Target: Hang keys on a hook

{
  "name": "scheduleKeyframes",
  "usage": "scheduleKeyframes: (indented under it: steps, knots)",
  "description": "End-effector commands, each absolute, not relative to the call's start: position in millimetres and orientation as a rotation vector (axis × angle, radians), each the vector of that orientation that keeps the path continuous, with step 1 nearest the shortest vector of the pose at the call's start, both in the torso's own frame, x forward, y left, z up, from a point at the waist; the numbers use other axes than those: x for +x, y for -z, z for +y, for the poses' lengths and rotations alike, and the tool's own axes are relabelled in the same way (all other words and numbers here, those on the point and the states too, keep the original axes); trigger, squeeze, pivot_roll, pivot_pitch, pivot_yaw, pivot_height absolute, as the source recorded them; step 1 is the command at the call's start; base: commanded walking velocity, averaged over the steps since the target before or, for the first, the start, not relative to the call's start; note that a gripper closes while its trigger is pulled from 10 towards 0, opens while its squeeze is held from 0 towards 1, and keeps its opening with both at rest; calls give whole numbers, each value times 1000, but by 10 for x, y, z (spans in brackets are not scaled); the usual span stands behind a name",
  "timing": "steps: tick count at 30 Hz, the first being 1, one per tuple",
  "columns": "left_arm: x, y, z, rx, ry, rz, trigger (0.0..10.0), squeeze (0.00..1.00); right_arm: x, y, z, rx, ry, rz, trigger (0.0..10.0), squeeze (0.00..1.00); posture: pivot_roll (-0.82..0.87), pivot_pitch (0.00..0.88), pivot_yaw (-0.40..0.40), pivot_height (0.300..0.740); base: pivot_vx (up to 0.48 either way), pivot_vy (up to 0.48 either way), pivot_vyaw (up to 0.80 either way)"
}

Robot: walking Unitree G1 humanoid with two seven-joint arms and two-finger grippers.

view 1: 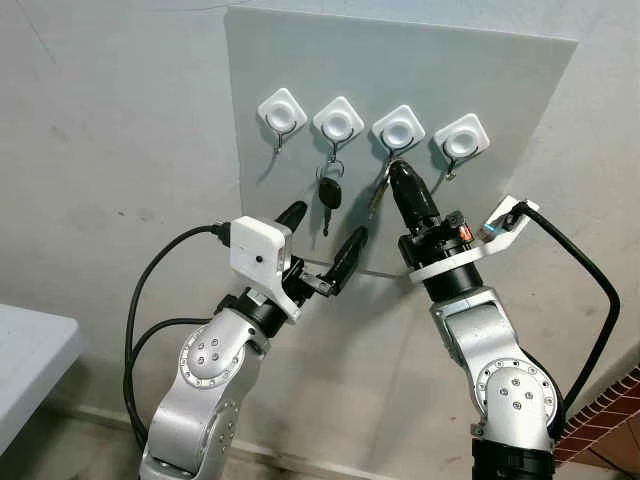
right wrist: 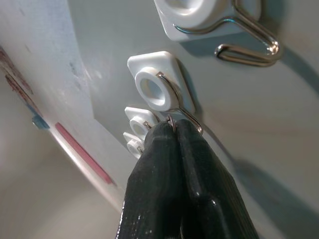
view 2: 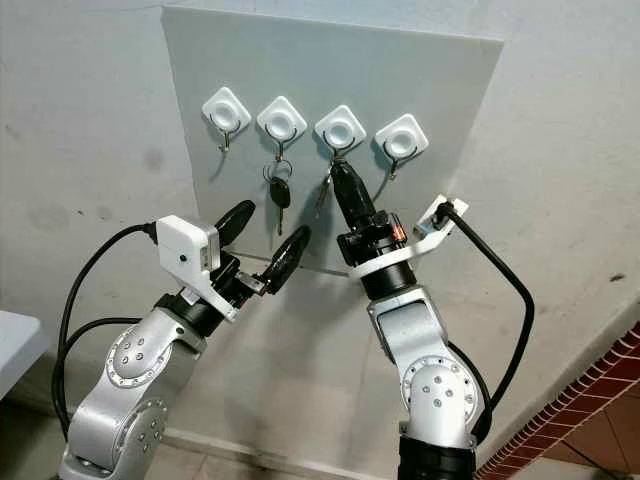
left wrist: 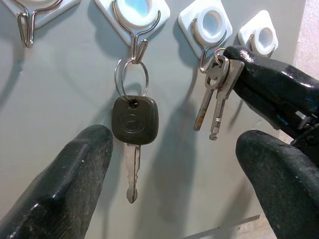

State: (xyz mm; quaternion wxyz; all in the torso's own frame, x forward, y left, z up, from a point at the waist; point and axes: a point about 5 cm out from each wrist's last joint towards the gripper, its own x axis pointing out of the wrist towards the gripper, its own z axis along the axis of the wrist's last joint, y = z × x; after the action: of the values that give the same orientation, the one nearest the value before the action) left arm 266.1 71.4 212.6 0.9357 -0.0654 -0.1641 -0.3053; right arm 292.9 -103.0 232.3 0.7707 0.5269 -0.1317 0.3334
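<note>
A grey board (view 1: 500,90) on the wall carries a row of white hooks. A black-headed car key (left wrist: 134,119) hangs by its ring from the second hook (view 1: 338,122). My right gripper (view 1: 398,172) is shut on the ring of two silver keys (left wrist: 214,99), holding it right against the wire of the third hook (left wrist: 212,30). The keys dangle below the hook. I cannot tell whether the ring sits over the wire. My left gripper (view 1: 322,235) stands open just below the black key, touching nothing.
The first hook (view 1: 282,112) and the fourth hook (view 1: 462,137) are bare. A white table edge (view 1: 30,350) shows at the lower left. Brick flooring (view 1: 610,420) lies at the lower right, under the right arm's black cable (view 1: 590,280).
</note>
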Motion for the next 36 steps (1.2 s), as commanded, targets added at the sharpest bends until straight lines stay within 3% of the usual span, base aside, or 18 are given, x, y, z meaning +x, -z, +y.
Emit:
scheduleKeyframes:
  steps: [1, 14, 15, 16, 17, 18, 28, 36]
  knots:
    - [2647, -2172, 701, -140, 627, -351, 10000, 0, 2955, -2288, -1024, 1120, -695, -234, 10000, 0, 68, 0, -51, 740, 0, 0, 0]
    - [2639, -2172, 695, -147, 631, -350, 10000, 0, 2939, -2155, -1050, 1093, -631, -174, 10000, 0, 61, 0, -47, 740, 0, 0, 0]
    - [2637, -2170, 693, -147, 632, -349, 10000, 0, 2936, -2153, -1056, 1091, -632, -184, 10000, 435, 61, 0, -47, 740, 0, 0, 0]
    - [2637, -2170, 692, -147, 632, -348, 10000, 0, 2936, -2151, -1058, 1091, -630, -185, 10000, 435, 61, 0, -47, 740, 0, 0, 0]
    - [2635, -2169, 690, -147, 632, -348, 10000, 0, 2936, -2149, -1062, 1094, -630, -188, 10000, 796, 61, 0, -46, 740, 0, 0, 0]
    - [2634, -2168, 690, -146, 632, -347, 10000, 0, 2929, -2157, -1064, 1098, -643, -204, 10000, 1000, 61, 0, -46, 740, 0, 0, 0]
    - [2649, -2113, 711, -149, 616, -326, 10000, 0, 2868, -2089, -1077, 1043, -666, -270, 10000, 1000, 61, 0, -45, 740, 0, 0, 0]
    - [2737, -1857, 795, -172, 512, -229, 10000, 0, 2856, -1710, -1165, 932, -566, -200, 10000, 1000, 54, 0, -39, 740, 0, 0, 0]
